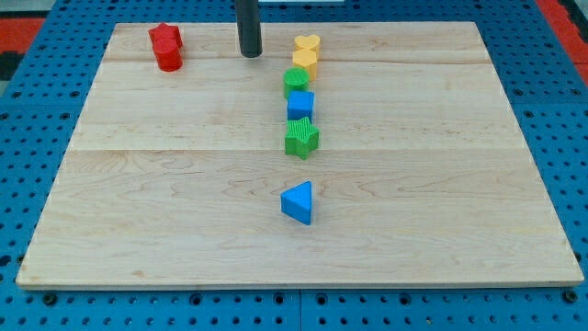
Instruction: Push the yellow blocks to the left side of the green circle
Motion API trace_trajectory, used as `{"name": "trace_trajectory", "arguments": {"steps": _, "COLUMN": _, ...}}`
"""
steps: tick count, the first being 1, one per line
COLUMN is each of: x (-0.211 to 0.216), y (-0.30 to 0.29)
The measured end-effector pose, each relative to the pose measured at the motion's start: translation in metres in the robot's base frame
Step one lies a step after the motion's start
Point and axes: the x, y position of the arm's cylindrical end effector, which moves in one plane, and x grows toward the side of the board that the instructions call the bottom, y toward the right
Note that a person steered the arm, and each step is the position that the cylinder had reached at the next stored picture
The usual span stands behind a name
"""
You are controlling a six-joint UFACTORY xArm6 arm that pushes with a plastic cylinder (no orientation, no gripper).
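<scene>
Two yellow blocks stand near the view's top centre: a yellow heart (308,43) and a second yellow block (305,62) touching it just below. The green circle (296,81) sits directly below them, touching the lower yellow block. My tip (250,53) is on the board to the left of the yellow blocks, a short gap away, touching no block. The rod rises out of the view's top.
Below the green circle in one column are a blue cube (300,105) and a green star (301,138). A blue triangle (298,202) lies lower, alone. Two red blocks (166,46) sit at the top left of the wooden board (138,202).
</scene>
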Motion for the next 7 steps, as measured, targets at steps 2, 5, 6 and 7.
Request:
{"name": "trace_trajectory", "arguments": {"steps": 2, "x": 0.000, "y": 0.027}}
{"name": "trace_trajectory", "arguments": {"steps": 5, "x": 0.000, "y": 0.047}}
{"name": "trace_trajectory", "arguments": {"steps": 6, "x": -0.002, "y": 0.047}}
{"name": "trace_trajectory", "arguments": {"steps": 7, "x": -0.007, "y": 0.047}}
